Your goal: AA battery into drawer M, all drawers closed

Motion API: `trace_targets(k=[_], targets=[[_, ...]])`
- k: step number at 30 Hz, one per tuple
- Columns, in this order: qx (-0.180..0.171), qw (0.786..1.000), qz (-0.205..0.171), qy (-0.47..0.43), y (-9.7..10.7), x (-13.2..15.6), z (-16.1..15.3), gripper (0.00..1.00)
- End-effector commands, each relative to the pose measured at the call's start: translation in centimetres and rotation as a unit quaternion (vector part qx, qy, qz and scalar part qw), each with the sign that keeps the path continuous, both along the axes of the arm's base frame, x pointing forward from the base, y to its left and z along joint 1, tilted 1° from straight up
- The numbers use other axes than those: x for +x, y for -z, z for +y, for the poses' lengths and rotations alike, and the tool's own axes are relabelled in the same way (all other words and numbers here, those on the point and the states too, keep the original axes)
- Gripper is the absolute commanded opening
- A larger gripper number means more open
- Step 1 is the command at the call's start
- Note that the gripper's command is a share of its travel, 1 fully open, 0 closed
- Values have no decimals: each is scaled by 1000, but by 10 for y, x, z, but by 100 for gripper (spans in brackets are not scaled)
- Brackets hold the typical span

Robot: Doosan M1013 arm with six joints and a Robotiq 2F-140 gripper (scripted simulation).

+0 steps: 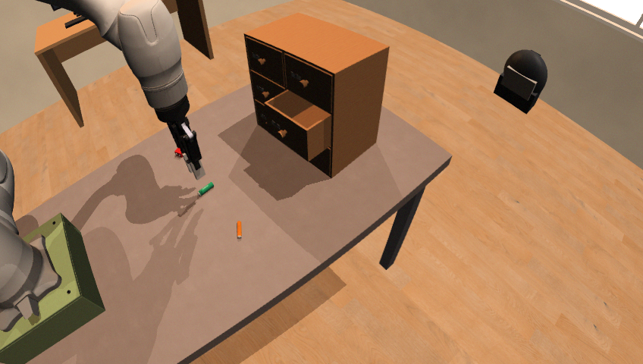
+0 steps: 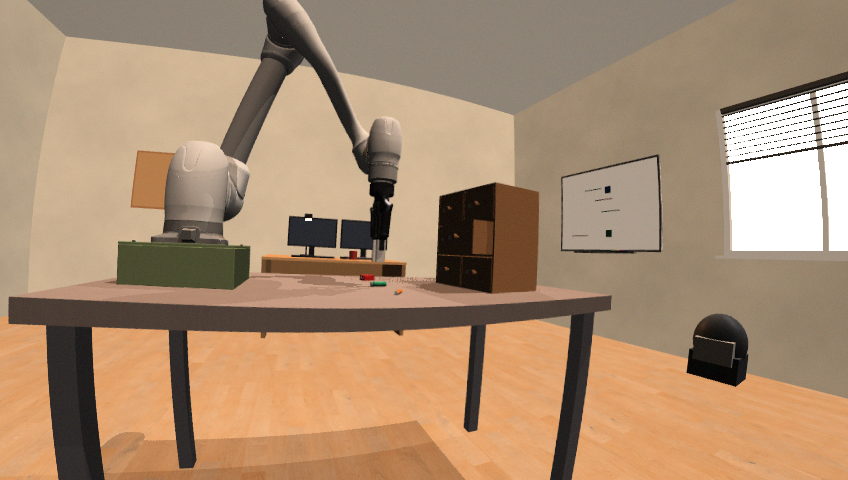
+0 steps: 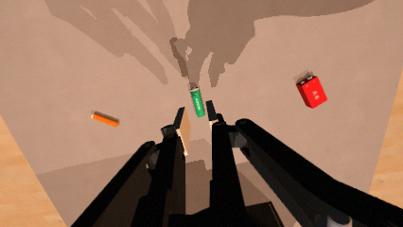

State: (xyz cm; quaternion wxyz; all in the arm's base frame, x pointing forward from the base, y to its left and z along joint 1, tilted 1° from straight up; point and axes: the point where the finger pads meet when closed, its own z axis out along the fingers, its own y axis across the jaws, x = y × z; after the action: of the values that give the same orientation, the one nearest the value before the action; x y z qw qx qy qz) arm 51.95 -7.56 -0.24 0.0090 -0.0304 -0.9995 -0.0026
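- Green cylindrical battery (image 1: 205, 189) (image 2: 378, 284) (image 3: 198, 101), probably the AA, lies on the grey-brown surface (image 1: 279, 234) (image 2: 297, 303) (image 3: 265, 61), in front of and well apart from the brown wooden chest (image 1: 356, 103) (image 2: 516, 237) (image 3: 257, 215).
- Black gripper (image 1: 195, 173) (image 2: 378, 258) (image 3: 198, 113) hovers above the surface on the chest's drawer side, fingers narrowly parted, holding nothing.
- Seen from the wrist, the battery sits just ahead of the gap, its long axis nearly parallel to the pads; descending should need a small forward shift and probably wider fingers.

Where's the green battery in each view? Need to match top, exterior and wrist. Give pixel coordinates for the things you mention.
Top: left of centre, just below the fingertips (image 1: 196, 174).
Exterior: near centre, on the table, below the gripper (image 2: 379, 252).
Wrist: centre, slightly above the fingertips.
Shared landmark: orange battery (image 1: 239, 229) (image 2: 398, 292) (image 3: 105, 119), apart from the green battery (image 1: 205, 189) (image 2: 378, 284) (image 3: 198, 101).
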Motion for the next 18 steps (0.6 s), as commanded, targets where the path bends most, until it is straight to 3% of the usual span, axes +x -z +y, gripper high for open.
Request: trace_targets(k=[1, 10, 18], targets=[[1, 1000, 0, 2, 0, 2, -2, 17], [1, 1000, 0, 2, 3, 2, -2, 17], [1, 1000, 0, 2, 19, 2, -2, 17]])
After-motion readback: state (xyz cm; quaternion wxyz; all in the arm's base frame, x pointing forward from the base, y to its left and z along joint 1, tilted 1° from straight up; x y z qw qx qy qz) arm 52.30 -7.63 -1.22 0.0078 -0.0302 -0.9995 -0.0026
